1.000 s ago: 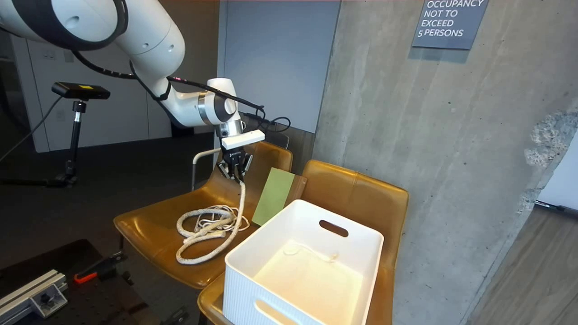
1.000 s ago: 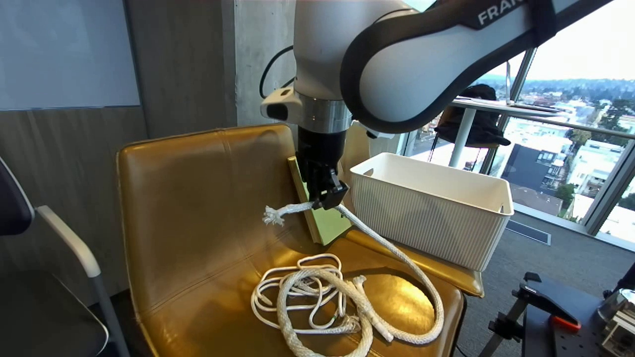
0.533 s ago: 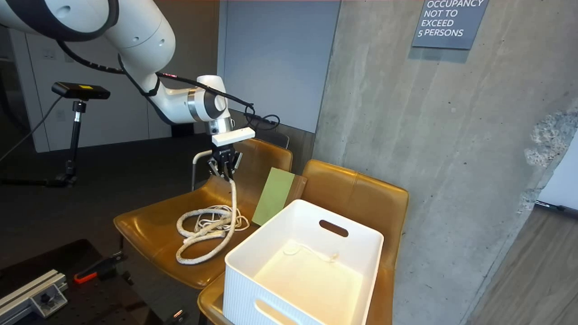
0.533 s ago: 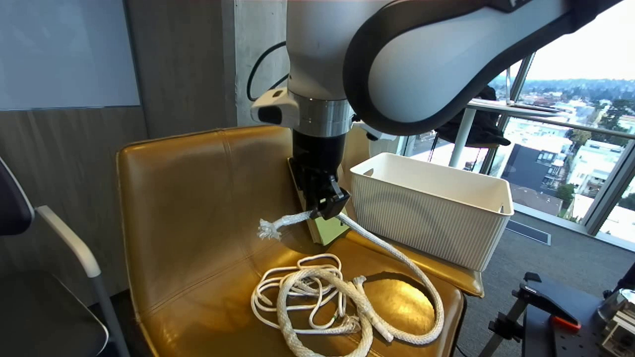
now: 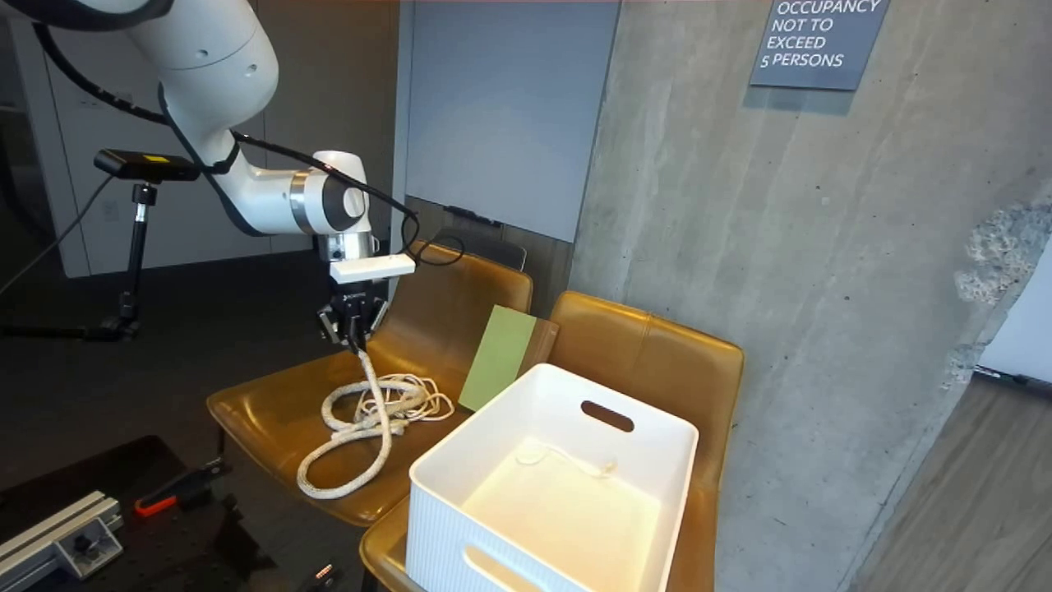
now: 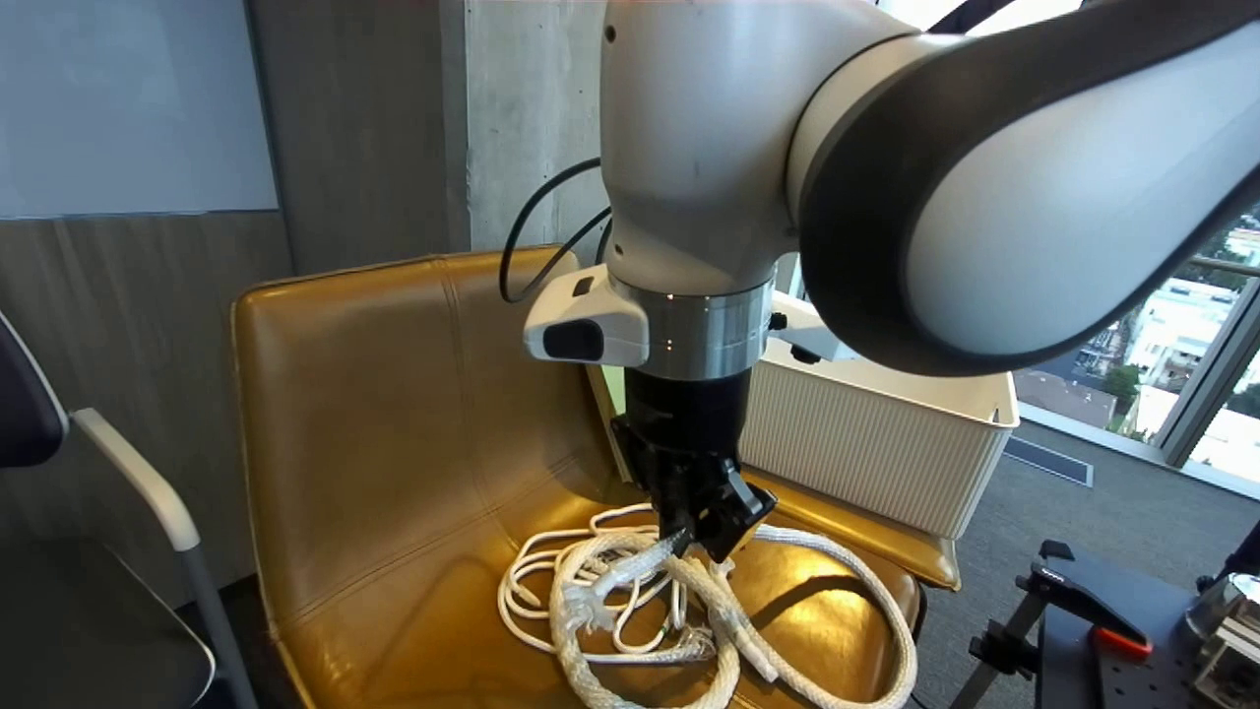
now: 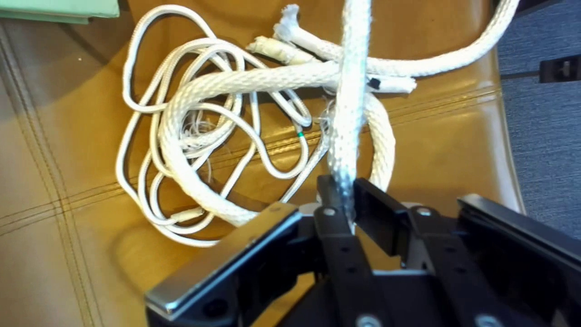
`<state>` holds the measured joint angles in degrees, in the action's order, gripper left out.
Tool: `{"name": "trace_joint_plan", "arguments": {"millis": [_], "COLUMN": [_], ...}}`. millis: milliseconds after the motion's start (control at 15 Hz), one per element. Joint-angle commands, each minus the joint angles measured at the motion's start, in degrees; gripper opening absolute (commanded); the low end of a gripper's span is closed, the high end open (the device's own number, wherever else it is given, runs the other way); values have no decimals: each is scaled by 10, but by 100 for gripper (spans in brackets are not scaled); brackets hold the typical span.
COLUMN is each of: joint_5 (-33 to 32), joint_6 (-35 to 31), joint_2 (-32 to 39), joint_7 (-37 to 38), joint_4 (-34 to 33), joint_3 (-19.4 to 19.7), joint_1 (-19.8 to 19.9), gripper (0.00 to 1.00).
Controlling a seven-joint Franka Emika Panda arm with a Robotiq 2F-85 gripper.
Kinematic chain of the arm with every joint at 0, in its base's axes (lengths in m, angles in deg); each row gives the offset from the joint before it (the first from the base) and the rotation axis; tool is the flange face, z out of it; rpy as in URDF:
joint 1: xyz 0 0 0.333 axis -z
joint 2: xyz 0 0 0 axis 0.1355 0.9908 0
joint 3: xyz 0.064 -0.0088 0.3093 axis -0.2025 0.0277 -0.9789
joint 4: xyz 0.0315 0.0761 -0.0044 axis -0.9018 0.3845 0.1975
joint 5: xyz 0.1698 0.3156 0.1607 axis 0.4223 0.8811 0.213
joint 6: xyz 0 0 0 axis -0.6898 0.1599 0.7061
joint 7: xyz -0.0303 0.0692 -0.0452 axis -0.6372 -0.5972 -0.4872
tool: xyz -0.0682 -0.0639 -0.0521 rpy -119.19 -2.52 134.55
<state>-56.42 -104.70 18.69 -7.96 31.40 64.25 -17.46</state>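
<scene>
As I look down through the wrist view, my hand [image 7: 346, 195] is clamped on a thick white rope [image 7: 352, 86], which runs between its fingers [image 7: 337, 243] close to a frayed end [image 6: 591, 603]. That end sticks out one side; from the opposite side the rope loops down onto a brown chair [image 6: 364, 384]. Just below my hand lie a second rope [image 7: 170, 136] and a thinner cord [image 7: 128, 77], coiled together. A white bin [image 5: 559, 510] stands on the neighbouring chair [image 5: 657, 349].

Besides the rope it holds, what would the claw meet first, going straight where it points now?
The claw would probably meet the coiled rope on the chair seat first; depth is unclear.
</scene>
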Motion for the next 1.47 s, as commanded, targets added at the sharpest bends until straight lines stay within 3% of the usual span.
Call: {"name": "trace_joint_plan", "arguments": {"millis": [0,533,933,1400], "joint_5": [3,1,34,89], "joint_6": [-12,-1,5,120], "joint_2": [-28,-52,-94,-161], "joint_7": [16,42,23,44], "joint_4": [33,-4,2,-52], "joint_3": [3,28,46,80], "joint_1": [3,24,80,123], "gripper": [47,100,100,100]}}
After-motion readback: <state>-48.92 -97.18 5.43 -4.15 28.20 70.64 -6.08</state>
